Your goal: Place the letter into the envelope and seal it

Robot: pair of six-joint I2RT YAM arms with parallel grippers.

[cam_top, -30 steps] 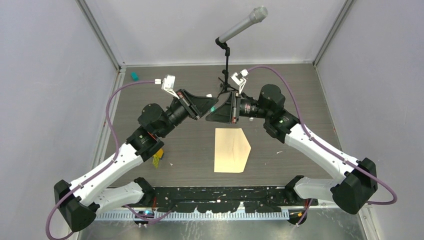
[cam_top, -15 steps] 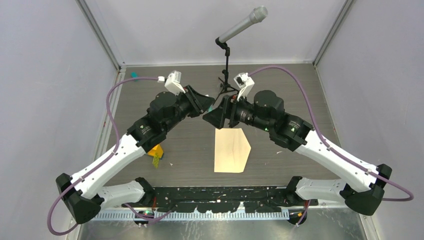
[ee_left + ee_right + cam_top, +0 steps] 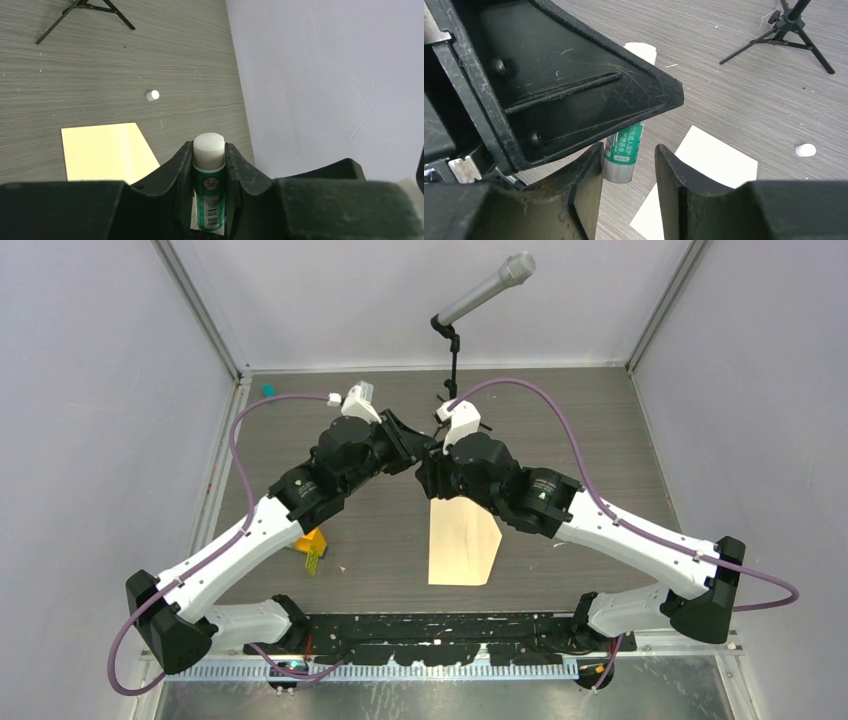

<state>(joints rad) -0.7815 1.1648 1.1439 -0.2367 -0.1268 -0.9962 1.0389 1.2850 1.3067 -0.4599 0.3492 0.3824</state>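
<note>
The tan envelope (image 3: pixel 463 540) lies flat at the table's middle, its pointed flap open toward the right; it also shows in the left wrist view (image 3: pixel 107 150) and the right wrist view (image 3: pixel 716 160). The letter is not visible as a separate sheet. My left gripper (image 3: pixel 209 147) is shut on a green glue stick (image 3: pixel 209 175), uncapped, with its white glue tip out. In the top view the left gripper (image 3: pixel 415 445) meets the right gripper (image 3: pixel 428 468) above the envelope's far end. My right gripper (image 3: pixel 629 150) is open, its fingers either side of the glue stick's silver base (image 3: pixel 620 167).
A small white cap (image 3: pixel 152 95) lies on the table beyond the envelope, also in the right wrist view (image 3: pixel 806 150). A microphone stand (image 3: pixel 455 390) rises at the back centre. A yellow-orange object (image 3: pixel 312 545) sits by the left arm. A teal item (image 3: pixel 268 392) lies far left.
The right arm swung left and rotated its wrist, bringing its jaws around the glue stick's base; they opened wide, then narrowed. The left gripper shifted slightly back and right, still holding the stick.
</note>
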